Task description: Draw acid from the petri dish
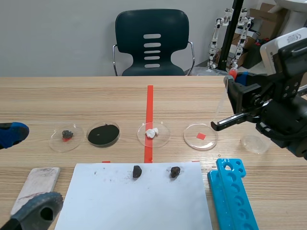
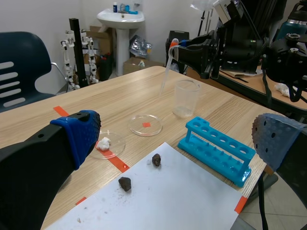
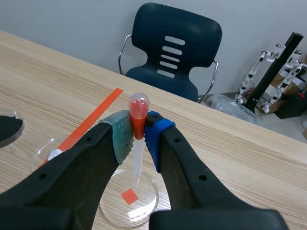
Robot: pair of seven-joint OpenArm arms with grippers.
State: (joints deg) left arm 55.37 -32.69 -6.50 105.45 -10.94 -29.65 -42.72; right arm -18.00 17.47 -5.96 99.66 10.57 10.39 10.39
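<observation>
worktop (image 1: pixel 96 96): pale wood grain, smooth, with a red tape line down its middle.
petri dish (image 1: pixel 192 140): shallow, round and clear, with a small red square at its middle. It lies between the white-lump dish and the beaker, at one end of a row of four dishes.
pipette (image 3: pixel 137 160): slim translucent tube with a rounded red bulb on top. It is nearly upright, with its tip hanging over the petri dish and clear of it.
right fingers (image 3: pixel 158 139): closed on the pipette's red neck just under the bulb, with a grey-green dotted pad on one side and a blue one on the other. They are raised above the worktop.
left fingers (image 2: pixel 72 143): spread wide with nothing between them, raised above the worktop's near edge, well apart from the petri dish.
white-lump dish (image 1: pixel 163 140): clear, sitting on the tape line.
black-powder dish (image 1: pixel 103 134): its floor is covered in matt black.
dark-lump dish (image 1: pixel 74 142): clear, holding one small dark piece.
beaker (image 1: pixel 255 143): clear cup, under the right arm.
rack (image 1: pixel 232 191): bright blue, with round holes, near the petri dish.
paper sheet (image 1: pixel 144 206): white and smudged, carrying a dark rough stone (image 1: pixel 137 171) and a second stone (image 1: pixel 175 171).
block (image 1: pixel 36 184): flat and whitish with rounded corners, beside the paper sheet.
chair (image 1: pixel 152 43): dark with a slotted back, beyond the worktop.
</observation>
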